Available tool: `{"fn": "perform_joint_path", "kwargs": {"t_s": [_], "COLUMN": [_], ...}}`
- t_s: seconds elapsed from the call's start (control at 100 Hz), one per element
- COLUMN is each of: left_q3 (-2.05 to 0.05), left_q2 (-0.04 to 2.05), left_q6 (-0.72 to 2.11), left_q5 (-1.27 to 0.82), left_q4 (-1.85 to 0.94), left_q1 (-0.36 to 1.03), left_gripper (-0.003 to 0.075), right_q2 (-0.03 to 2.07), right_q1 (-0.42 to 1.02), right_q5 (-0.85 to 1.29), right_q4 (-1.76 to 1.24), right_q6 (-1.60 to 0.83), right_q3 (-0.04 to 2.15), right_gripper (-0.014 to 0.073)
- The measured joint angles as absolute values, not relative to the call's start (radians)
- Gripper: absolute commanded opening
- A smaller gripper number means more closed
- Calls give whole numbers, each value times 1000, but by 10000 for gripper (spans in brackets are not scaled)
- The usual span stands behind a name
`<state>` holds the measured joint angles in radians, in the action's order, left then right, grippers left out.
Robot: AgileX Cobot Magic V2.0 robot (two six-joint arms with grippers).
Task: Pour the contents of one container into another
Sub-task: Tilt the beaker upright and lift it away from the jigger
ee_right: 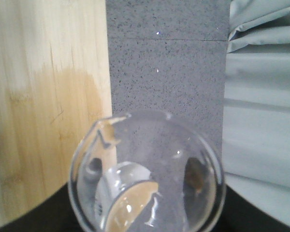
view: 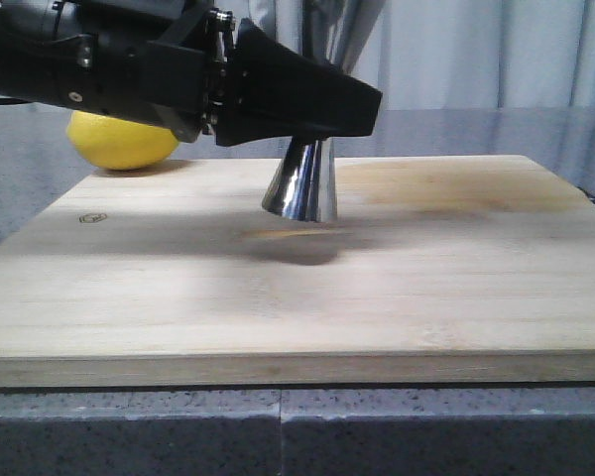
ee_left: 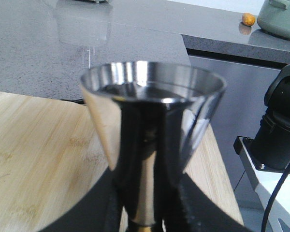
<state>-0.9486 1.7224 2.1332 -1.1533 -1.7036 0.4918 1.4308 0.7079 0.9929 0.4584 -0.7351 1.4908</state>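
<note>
Left hand [view: 307, 109] clamped on steel jigger [view: 302, 181], lifted clear of cutting board [view: 426, 258]. Right hand grips clear glass [ee_right: 147, 171], off board's edge over counter [ee_right: 166, 72]. Bring rims close, tip slowly.

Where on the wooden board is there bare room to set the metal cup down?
Most of the wooden board is bare: the whole near half toward the front edge, and the right side up to the far edge. The crowded part is the middle, where the left gripper holds the metal cup above the board, with the lemon behind the far left corner.
</note>
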Motion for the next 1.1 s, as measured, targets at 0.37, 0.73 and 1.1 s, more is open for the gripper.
{"fn": "perform_joint_path", "kwargs": {"t_s": [0.37, 0.73, 1.1], "left_q3": [-949, -949, -949], "left_q2": [1722, 1722, 1722], "left_q6": [2131, 2133, 2133], "left_q5": [-1153, -1153, -1153], "left_q4": [-1702, -1702, -1702], "left_q1": [492, 492, 492], "left_gripper": [-19, -19, -19], "right_q2": [1431, 1469, 1554], "right_q1": [538, 439, 371], "right_q5": [874, 842, 751], "right_q4": [229, 73, -84], "right_q6": [-705, -699, -699], "right_q3": [1491, 1491, 1486], "right_gripper": [195, 195, 195]}}
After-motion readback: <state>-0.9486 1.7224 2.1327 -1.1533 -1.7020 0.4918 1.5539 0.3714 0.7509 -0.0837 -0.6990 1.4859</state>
